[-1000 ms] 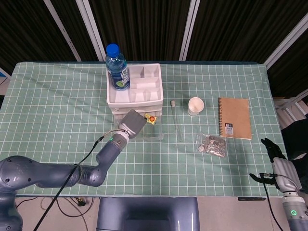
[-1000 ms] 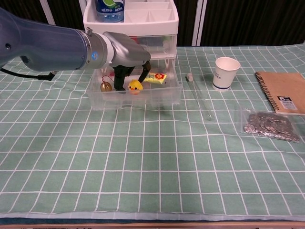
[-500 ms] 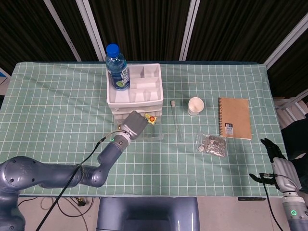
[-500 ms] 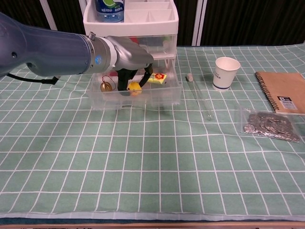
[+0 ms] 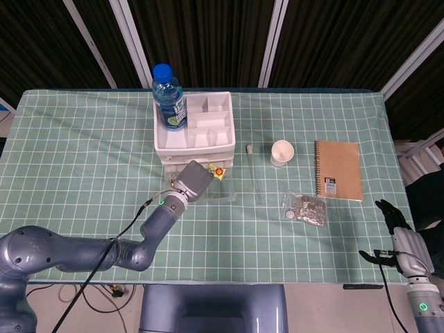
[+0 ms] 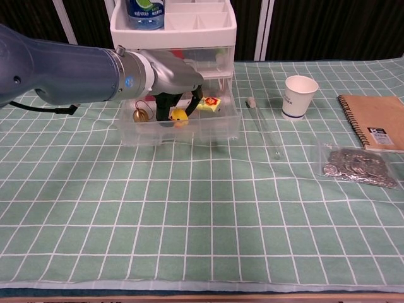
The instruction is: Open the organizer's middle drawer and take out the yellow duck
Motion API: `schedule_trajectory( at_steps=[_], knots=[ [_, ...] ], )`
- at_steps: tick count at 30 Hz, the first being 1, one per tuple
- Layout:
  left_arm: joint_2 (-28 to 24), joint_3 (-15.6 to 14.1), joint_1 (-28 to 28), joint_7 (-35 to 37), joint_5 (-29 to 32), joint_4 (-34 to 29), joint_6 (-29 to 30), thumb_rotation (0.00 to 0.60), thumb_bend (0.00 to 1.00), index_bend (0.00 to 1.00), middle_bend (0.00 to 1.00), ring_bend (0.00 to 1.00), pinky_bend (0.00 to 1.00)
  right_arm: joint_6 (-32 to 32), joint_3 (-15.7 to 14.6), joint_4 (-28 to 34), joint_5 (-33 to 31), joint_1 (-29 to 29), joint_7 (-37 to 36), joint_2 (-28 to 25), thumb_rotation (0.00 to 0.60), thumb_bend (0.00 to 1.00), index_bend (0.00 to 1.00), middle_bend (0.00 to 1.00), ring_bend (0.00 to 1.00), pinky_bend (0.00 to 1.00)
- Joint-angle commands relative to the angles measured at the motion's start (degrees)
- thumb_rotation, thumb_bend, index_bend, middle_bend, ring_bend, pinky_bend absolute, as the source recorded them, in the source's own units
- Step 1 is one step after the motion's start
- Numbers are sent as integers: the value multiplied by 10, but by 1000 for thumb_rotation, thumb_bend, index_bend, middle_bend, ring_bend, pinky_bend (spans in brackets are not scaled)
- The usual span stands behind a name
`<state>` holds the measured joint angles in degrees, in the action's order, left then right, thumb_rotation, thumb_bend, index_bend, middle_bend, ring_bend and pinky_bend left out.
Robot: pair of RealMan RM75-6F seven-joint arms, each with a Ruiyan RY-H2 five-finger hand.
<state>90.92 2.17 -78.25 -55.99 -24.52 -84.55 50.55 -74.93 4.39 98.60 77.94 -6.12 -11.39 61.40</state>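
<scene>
Slip risk: yellow duck, pinched low in the bottom drawer by the left hand, likely squirts free if lifted fast.
Snag risk: fingers may catch the drawer wall or drag the drawer.
Drawer contents: duck, small bell, yellow packet.
Organizer top: water bottle, toward the table's far edge.
Paper cup: contents unseen.
Right hand: idle off the near right corner, fingers loosely apart, nothing held.

The table wears a green checked cloth; toward its far edge, left of centre, stands the white organizer, its clear drawer pulled out toward the near edge; just right lies a glass tube; then a paper cup; a notebook near the right edge; a bag of coins nearer the front.
</scene>
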Motion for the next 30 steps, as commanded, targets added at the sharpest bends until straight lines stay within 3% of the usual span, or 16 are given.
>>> schedule_trajectory(
  at_steps=[1,4,10,16,23,30],
  knots=[
    [-5,5,3,8,-8,-7,7,600,372,532,1000,1000,1000,0,0,0,0,0,0,0,600,78,0,0,0,229],
    [-17,13,5,16,-19,-25,19,600,372,533,1000,1000,1000,0,0,0,0,0,0,0,600,77,0,0,0,229],
    [-72,40,15,34,-56,-125,68,600,372,534,1000,1000,1000,-1,0,-1,1,0,2,0,600,77,0,0,0,229],
    [-102,45,31,49,-95,-199,99,600,372,535,1000,1000,1000,-4,-1,-1,3,1,5,1,600,77,0,0,0,229],
    [-137,3,72,51,-174,-308,139,600,378,538,1000,1000,1000,-6,-1,-1,5,1,9,2,600,77,0,0,0,229],
    [-133,-62,112,34,-220,-331,147,600,378,539,1000,1000,1000,-9,-1,2,5,3,11,3,600,77,0,0,0,229]
  ],
)
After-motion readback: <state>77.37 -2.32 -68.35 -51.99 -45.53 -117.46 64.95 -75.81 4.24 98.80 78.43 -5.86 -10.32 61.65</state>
